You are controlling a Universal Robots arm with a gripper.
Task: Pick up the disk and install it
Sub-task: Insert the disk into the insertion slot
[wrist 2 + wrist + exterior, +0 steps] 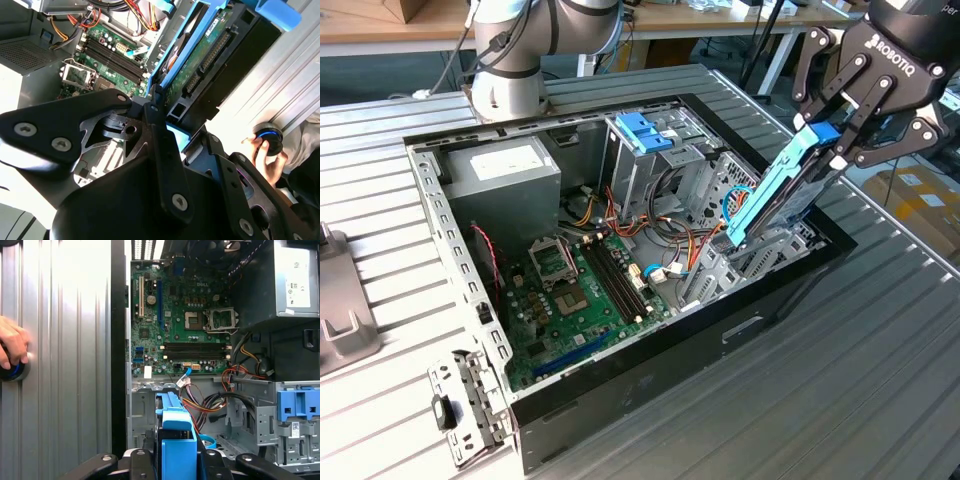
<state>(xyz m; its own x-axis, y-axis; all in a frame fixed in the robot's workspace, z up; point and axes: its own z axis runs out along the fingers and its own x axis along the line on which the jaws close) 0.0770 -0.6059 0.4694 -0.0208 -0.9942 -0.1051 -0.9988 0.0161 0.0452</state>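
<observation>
- The gripper [827, 140] is clamped on the blue upper end of the disk [770, 200], which hangs tilted over the open computer case [650, 375] at the exterior view's right.
- Red and orange cables [682, 250] lie just beside its lower end, with a blue-topped cage [642, 140] near.
- The case lies on a ribbed metal table [820, 410].
- A hand [12, 345] rests on a knob [11, 372].

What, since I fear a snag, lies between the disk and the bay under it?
Nothing visible. The gripper holds the disk tilted, its lower end at the bay; cables lie beside it.
</observation>
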